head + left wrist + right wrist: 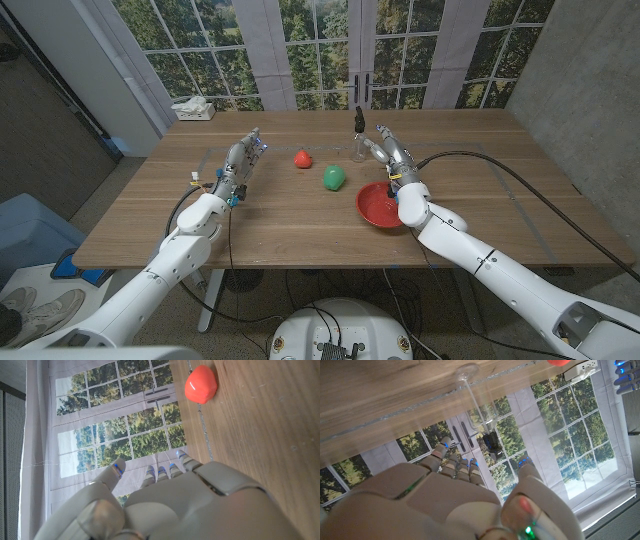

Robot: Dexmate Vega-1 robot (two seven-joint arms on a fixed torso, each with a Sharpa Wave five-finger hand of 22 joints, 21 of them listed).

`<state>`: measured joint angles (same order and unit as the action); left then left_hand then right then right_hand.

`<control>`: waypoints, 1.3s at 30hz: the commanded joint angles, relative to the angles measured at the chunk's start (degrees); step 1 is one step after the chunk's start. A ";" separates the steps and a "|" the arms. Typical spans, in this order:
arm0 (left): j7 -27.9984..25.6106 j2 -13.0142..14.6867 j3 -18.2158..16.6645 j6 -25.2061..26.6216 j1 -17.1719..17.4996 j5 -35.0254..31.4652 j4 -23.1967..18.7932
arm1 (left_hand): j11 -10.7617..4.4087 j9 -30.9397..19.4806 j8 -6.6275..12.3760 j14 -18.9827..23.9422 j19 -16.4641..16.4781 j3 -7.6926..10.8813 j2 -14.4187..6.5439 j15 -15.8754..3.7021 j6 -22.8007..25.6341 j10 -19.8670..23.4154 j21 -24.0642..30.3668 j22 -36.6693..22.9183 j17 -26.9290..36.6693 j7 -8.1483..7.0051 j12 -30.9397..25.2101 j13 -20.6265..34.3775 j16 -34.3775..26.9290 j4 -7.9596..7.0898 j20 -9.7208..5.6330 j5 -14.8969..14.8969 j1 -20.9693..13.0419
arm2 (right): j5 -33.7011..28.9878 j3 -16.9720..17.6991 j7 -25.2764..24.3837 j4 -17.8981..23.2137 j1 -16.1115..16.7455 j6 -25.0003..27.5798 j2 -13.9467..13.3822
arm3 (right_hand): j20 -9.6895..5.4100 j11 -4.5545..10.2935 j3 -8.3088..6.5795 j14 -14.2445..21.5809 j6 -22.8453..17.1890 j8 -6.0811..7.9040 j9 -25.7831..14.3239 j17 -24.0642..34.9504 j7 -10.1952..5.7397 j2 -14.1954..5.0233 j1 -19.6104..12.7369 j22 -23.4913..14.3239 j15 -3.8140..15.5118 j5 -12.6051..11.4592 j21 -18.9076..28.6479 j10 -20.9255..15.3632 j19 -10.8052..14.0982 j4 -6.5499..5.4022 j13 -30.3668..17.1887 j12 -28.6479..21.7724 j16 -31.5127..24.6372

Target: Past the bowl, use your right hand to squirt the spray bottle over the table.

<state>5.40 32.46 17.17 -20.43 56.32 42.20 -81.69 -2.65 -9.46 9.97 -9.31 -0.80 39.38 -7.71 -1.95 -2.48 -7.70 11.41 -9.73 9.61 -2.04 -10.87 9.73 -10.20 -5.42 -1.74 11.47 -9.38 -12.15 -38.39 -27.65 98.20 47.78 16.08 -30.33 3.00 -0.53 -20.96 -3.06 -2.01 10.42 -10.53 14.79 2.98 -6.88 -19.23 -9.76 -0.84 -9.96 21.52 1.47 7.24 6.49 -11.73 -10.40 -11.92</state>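
Note:
A clear spray bottle (359,143) with a black head stands upright on the table beyond the red bowl (379,206). My right hand (388,152) hovers just right of the bottle, above the bowl's far rim, with its fingers apart and nothing in them. In the right wrist view the bottle (479,410) stands a short way ahead of the right hand (460,495), with the fingertips (441,445) spread toward its black head. My left hand (242,160) is raised over the left part of the table with straight fingers, holding nothing.
A green rounded object (334,178) lies left of the bowl, and a red one (302,159) a little farther back; the red one (201,384) also lies ahead of the left hand (170,505). A white box (193,110) sits at the far left edge.

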 commanded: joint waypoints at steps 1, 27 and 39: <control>-0.14 0.23 -0.15 -0.11 0.45 -0.03 -0.60 | -0.08 -0.33 0.21 -0.64 0.02 0.00 -3.07 -2.37 -0.21 -0.53 -0.04 -0.33 0.12 -0.07 -0.02 0.33 -0.01 0.40 -3.50 0.10 -0.15 | 0.45 -0.75 0.63 -2.71 -2.08 -0.66 1.38 | 0.39 0.03 0.22 -0.69 0.99 0.02 -0.12 0.33 0.30 0.59 -0.15 -0.13 -0.37 -0.17 -0.51 1.51 0.03 0.33 -0.20 -0.10 -0.25; 0.12 0.59 -0.47 -0.15 0.84 0.29 -0.99 | -0.06 -0.33 0.25 -0.62 0.11 -0.11 -3.01 -2.42 -0.18 -0.56 -0.03 -0.33 0.10 0.02 -0.03 0.33 -0.02 0.66 -3.49 0.08 -0.15 | -0.88 -2.95 0.13 -8.06 -6.86 3.07 3.92 | 0.58 -0.02 0.62 -2.17 3.52 -0.18 -0.11 0.91 -0.32 0.69 -0.08 -0.19 -0.50 -0.39 -1.94 3.60 -1.07 0.67 -0.44 -0.22 -0.40; -0.36 1.00 -0.62 0.14 1.21 0.09 -1.87 | -0.07 -0.34 0.26 -0.61 0.12 -0.17 -2.98 -2.36 -0.17 -0.60 -0.03 -0.33 0.09 0.02 -0.03 0.33 -0.01 0.79 -3.48 0.07 -0.14 | -0.87 -4.12 -0.51 -10.71 -8.46 3.82 5.22 | 0.85 -0.13 0.97 -3.19 4.84 -0.22 -0.10 1.26 -0.36 0.71 0.31 -0.23 -0.53 -0.48 -2.71 5.03 -1.69 0.56 -0.55 -0.20 -0.40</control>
<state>5.41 33.14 16.68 -20.59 57.23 42.38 -82.90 -2.65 -9.46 9.97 -9.31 -0.80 38.89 -7.71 -1.95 -2.47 -7.70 11.41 -9.73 9.62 -2.04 -10.87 9.73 -10.20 -4.94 -1.74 11.47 -9.38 -13.04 -41.59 -27.59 89.78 40.74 19.28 -26.21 3.79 -0.61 -20.15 -5.59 2.30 10.15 -10.52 15.85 2.55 -6.27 -18.63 -9.75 -1.19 -10.19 19.03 5.86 5.59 6.96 -12.14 -10.38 -11.92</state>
